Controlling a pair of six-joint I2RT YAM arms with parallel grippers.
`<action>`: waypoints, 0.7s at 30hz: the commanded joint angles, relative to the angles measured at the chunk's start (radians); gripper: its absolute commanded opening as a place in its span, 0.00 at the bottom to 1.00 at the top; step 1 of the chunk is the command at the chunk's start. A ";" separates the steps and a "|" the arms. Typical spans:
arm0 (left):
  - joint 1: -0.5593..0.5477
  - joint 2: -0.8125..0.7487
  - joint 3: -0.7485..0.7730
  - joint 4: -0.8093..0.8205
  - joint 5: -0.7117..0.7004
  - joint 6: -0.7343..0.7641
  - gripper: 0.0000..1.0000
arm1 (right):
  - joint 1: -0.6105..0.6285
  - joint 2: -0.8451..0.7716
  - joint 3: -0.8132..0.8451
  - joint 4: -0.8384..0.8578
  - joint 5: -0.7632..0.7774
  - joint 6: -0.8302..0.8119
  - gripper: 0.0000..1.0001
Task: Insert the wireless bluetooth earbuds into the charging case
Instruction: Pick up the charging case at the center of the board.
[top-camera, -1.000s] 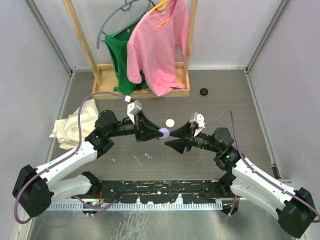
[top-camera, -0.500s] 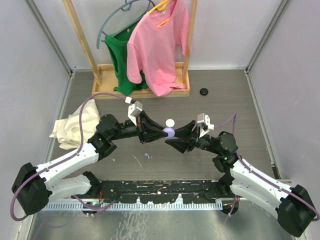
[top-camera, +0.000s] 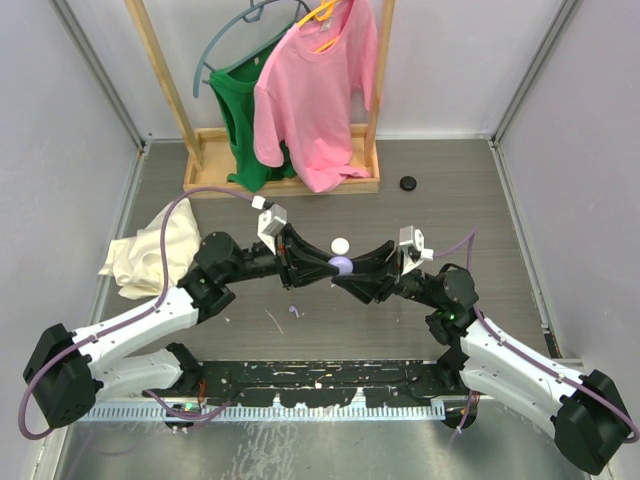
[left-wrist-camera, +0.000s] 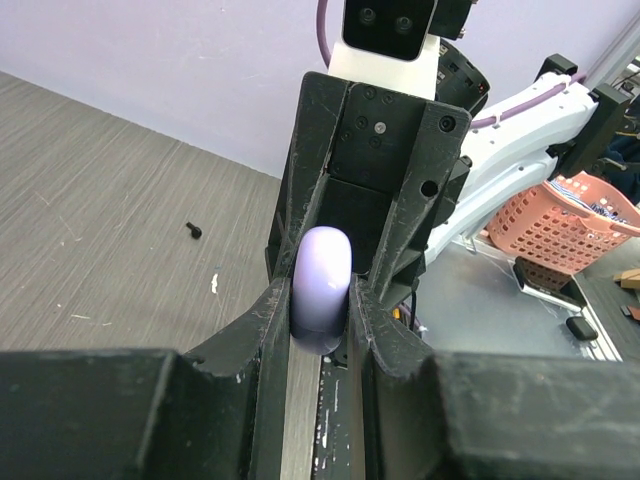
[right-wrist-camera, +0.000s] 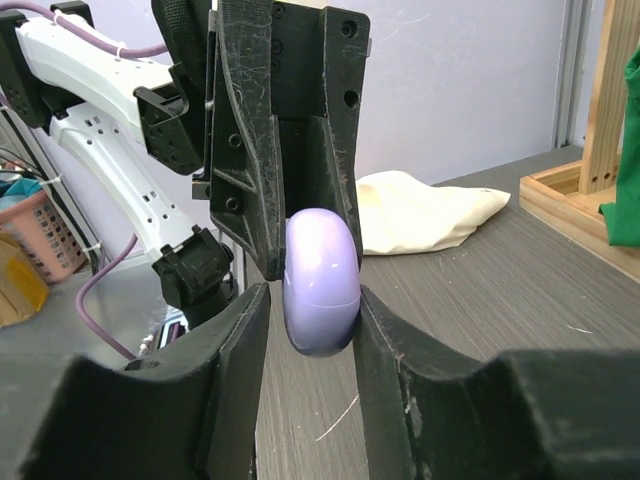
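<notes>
Carried rightward since a second ago: lilac charging case (top-camera: 341, 265), held mid-table from the side, lilac earbud (top-camera: 293, 311) lying at its seven o'clock. Left wrist: left gripper (left-wrist-camera: 320, 300) clenched on case. Right wrist: right gripper (right-wrist-camera: 312, 300) flanking it, clamp unclear; close squarely before prying open.

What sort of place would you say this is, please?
Most likely a robotics lab test cell: two arms bolted at the edge of a grey table walled by plain panels, a wooden rack of shirts as props, and a pink basket of oddments nearby.
</notes>
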 joint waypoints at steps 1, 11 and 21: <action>-0.007 -0.013 -0.003 0.042 -0.019 0.013 0.00 | 0.001 -0.018 0.014 0.075 -0.028 -0.004 0.40; -0.014 -0.035 0.005 -0.030 -0.004 0.043 0.09 | 0.001 -0.006 0.024 0.051 -0.072 -0.033 0.08; -0.014 -0.127 0.049 -0.285 -0.025 0.156 0.51 | 0.001 -0.009 0.071 -0.056 -0.156 -0.087 0.01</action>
